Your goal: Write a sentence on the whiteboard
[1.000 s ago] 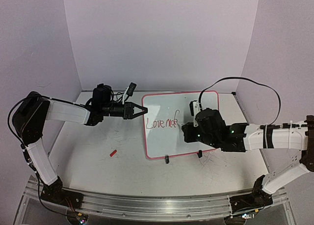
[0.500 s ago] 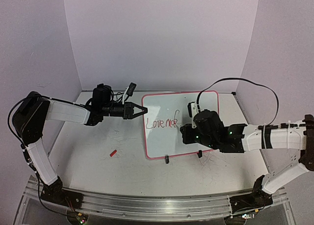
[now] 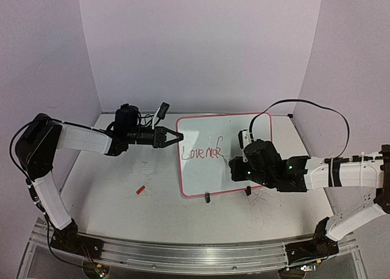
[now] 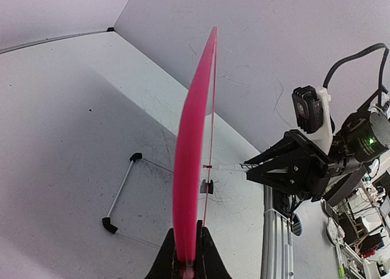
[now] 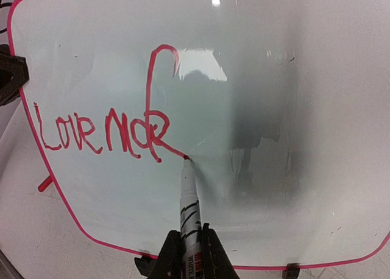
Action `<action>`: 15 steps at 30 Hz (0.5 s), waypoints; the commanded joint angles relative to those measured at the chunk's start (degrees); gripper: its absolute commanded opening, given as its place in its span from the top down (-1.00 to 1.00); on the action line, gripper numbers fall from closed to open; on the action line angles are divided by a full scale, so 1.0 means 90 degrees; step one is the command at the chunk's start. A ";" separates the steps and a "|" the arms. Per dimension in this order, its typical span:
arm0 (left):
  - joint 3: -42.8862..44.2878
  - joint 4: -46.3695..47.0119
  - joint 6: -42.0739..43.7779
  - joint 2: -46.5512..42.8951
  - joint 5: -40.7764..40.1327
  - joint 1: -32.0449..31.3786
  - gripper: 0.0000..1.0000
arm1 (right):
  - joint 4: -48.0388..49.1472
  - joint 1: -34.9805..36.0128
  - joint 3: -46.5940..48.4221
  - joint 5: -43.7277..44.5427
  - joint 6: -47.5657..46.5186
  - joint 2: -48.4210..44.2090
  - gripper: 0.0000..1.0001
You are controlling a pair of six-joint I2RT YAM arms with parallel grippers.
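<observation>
Top: right gripper (image 3: 234,167) has slid slightly right across the whiteboard (image 3: 201,130), which stands mid-table (image 3: 122,169) between the arms. The sentence (image 3: 204,152) now reads roughly "Love mak". Left gripper (image 3: 176,136) unmoved at the board's left edge.
Left wrist: jaws clamped on the pink rim, steadying it.
Right wrist: fingers clenched on the red marker (image 5: 188,200), tip touching the board at the end of the k's tail. Second word looks unfinished; most of the line still to write.

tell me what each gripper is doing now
Left gripper: shut on the whiteboard rim.
Right gripper: shut on the marker, tip on the whiteboard.
</observation>
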 commanded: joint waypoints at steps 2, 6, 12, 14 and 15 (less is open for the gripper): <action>-0.0009 -0.0238 0.0248 -0.0056 -0.0401 0.0026 1.00 | 0.0485 -0.0027 -0.0013 -0.0229 -0.0277 -0.0452 1.00; -0.0026 -0.0233 0.0265 -0.0084 -0.0423 0.0024 1.00 | 0.0577 -0.0107 -0.0137 -0.0259 -0.0259 -0.0528 1.00; -0.0018 -0.0233 0.0259 -0.0048 -0.0396 0.0026 1.00 | 0.0594 -0.0188 -0.0039 -0.0274 -0.0246 -0.0278 1.00; -0.0018 -0.0233 0.0259 -0.0063 -0.0401 0.0026 1.00 | 0.0600 -0.0200 0.0020 -0.0291 -0.0246 -0.0172 1.00; -0.0022 -0.0233 0.0265 -0.0072 -0.0402 0.0026 1.00 | 0.0605 -0.0202 0.0036 -0.0293 -0.0238 -0.0136 1.00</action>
